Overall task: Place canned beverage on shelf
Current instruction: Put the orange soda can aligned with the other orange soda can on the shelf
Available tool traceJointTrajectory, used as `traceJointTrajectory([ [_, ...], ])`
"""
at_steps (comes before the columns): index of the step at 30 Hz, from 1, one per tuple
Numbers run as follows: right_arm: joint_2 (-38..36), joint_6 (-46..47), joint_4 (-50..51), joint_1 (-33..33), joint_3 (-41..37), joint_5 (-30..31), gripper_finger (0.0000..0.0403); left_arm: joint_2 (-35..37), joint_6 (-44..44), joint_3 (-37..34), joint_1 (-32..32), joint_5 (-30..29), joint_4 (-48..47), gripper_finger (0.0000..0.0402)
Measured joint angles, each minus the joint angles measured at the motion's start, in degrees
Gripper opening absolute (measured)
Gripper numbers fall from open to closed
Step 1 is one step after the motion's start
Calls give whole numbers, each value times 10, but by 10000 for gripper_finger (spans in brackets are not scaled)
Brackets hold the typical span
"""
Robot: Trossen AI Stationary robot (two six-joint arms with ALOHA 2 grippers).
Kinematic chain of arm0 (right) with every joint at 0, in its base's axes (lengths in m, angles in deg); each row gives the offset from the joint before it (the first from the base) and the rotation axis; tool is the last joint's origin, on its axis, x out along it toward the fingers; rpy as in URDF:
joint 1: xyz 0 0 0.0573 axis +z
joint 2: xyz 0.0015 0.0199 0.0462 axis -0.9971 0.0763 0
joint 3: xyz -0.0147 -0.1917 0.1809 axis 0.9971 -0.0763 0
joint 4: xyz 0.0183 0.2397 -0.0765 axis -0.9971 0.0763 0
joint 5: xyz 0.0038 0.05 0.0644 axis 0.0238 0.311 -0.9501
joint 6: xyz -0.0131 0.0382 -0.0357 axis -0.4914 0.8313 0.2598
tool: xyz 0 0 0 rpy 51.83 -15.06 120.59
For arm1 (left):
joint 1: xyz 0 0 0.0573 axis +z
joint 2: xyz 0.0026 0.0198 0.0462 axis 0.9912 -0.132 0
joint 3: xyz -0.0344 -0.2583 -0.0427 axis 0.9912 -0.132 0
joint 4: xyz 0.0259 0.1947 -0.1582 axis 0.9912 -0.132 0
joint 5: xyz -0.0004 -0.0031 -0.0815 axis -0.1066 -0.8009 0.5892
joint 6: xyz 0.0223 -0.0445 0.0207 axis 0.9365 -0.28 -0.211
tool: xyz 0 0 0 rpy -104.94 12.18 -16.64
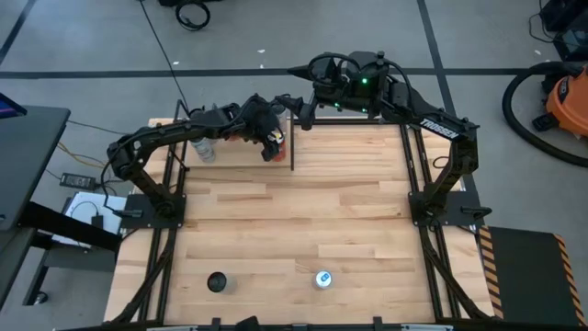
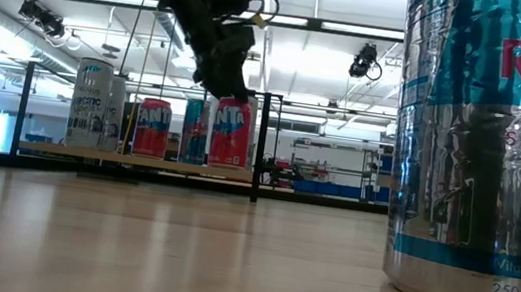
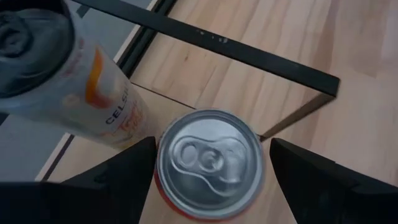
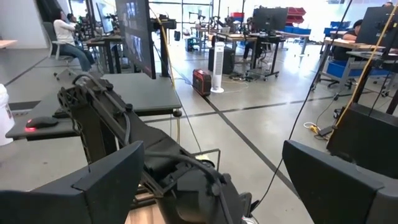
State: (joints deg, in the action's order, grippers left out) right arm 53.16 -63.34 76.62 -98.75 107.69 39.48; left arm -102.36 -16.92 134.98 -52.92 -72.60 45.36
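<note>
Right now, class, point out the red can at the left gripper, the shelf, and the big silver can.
red can (image 3: 211,158), left wrist view, its silver lid
shelf (image 2: 48,148), low view, front edge
silver can (image 2: 481,155), low view, its side

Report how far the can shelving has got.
Done: cans already stand on the shelf. In hand: the left gripper straddles a red can on the shelf, fingers either side of its top, contact unclear. Left: two cans remain on the table; the right gripper waits open over the shelf's back edge.
</note>
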Motion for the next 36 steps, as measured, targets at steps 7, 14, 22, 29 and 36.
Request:
traceJointTrajectory([
  [7,0,0,9,0,0,0,390,-15,0,1,1,0,6,316],
  [14,0,-12,38,0,0,0,390,-15,-1,2,3,1,-8,296],
  [22,0,-13,40,0,0,0,390,-9,-8,3,3,0,-36,271],
  [29,0,-14,43,-1,0,0,390,8,-15,13,4,-1,-94,268],
  [36,0,-14,68,-1,0,0,390,11,-32,15,10,-10,-141,268],
])
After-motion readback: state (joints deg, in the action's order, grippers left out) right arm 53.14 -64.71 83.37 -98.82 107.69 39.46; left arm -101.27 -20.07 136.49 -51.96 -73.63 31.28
